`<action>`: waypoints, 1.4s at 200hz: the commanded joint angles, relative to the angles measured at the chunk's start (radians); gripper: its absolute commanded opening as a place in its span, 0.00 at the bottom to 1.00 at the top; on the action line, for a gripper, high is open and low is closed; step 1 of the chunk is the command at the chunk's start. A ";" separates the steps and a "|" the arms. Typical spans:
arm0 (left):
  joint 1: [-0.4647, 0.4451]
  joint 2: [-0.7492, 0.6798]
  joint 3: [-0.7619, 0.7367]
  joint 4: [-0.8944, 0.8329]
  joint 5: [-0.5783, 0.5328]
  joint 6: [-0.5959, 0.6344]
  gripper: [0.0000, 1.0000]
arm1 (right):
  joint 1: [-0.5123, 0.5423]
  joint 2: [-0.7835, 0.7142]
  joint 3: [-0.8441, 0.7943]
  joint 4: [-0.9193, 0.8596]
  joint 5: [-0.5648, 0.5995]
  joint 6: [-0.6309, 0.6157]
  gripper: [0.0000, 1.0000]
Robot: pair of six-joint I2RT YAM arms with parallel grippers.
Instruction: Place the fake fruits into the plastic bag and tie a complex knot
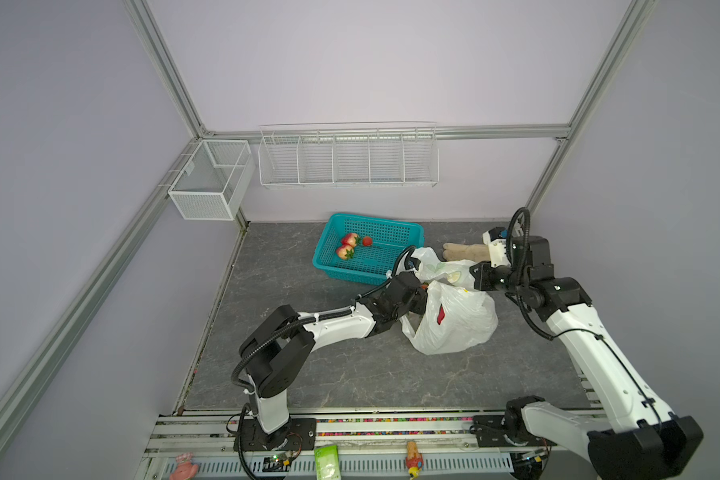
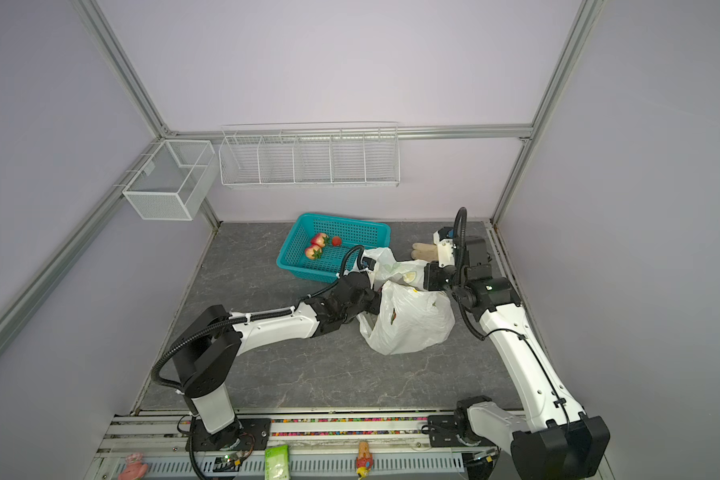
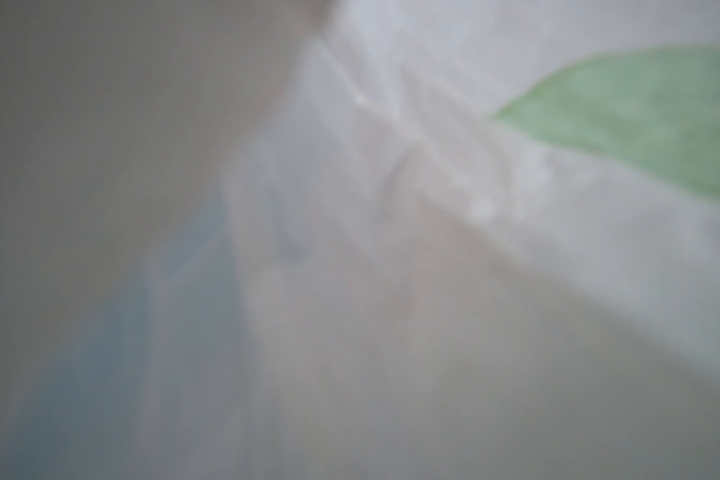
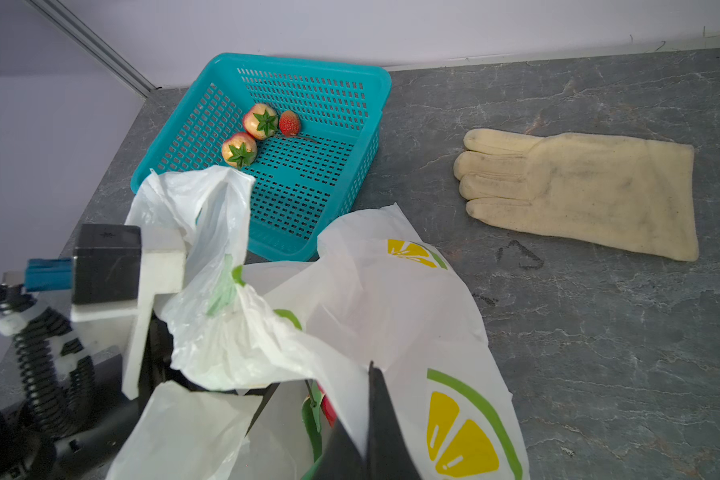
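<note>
Grey marbled surface point(image 1: 308, 365) inside lilac walls and aluminium framing, with a white wire rack point(image 1: 348, 160) on the back wall. A teal basket point(image 1: 395, 232) holds three fake fruits point(image 1: 350, 240), with a beige glove point(image 1: 466, 250) lying nearby. The plastic bag point(image 1: 458, 328) sits mid-surface with a red fruit point(image 1: 440, 314) inside. The right claw point(image 4: 368, 432) is clenched on its rim. The left claw point(image 1: 421, 298) is buried in the bag's mouth, film blocking its camera, so I cannot tell its state

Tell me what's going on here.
The robot is bagging fake fruit. The right gripper is shut on the edge of the bag, while the left gripper is at its mouth, jaws hidden by the film. One red fruit shows through the bag. Three fruits sit in the basket. No knot yet.
</note>
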 commanded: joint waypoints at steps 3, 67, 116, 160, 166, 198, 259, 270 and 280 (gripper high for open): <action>0.015 -0.045 -0.008 -0.008 -0.045 0.026 0.75 | -0.005 -0.013 0.019 -0.018 0.007 -0.010 0.06; 0.041 -0.130 -0.071 -0.021 -0.021 0.066 0.77 | -0.005 -0.006 0.014 -0.017 0.019 -0.008 0.06; 0.021 -0.047 -0.033 -0.098 0.025 0.204 0.77 | -0.006 0.009 0.022 -0.018 0.011 -0.001 0.06; -0.003 0.038 0.010 -0.029 0.069 0.182 0.78 | -0.006 0.008 0.020 -0.018 0.011 0.002 0.06; -0.004 0.050 0.016 -0.038 0.056 0.179 0.78 | -0.006 0.008 0.020 -0.019 0.010 0.002 0.06; -0.003 0.046 -0.039 -0.024 -0.019 0.125 0.78 | -0.005 -0.003 0.011 -0.022 0.032 -0.013 0.06; 0.007 -0.047 -0.105 0.292 0.196 -0.069 0.82 | -0.005 0.019 0.011 -0.013 0.017 -0.005 0.06; 0.007 -0.035 -0.102 0.359 0.257 -0.117 0.82 | -0.006 0.015 0.009 -0.012 0.017 -0.003 0.06; 0.007 -0.024 -0.102 0.396 0.285 -0.151 0.82 | -0.005 0.012 0.009 -0.014 0.018 -0.003 0.06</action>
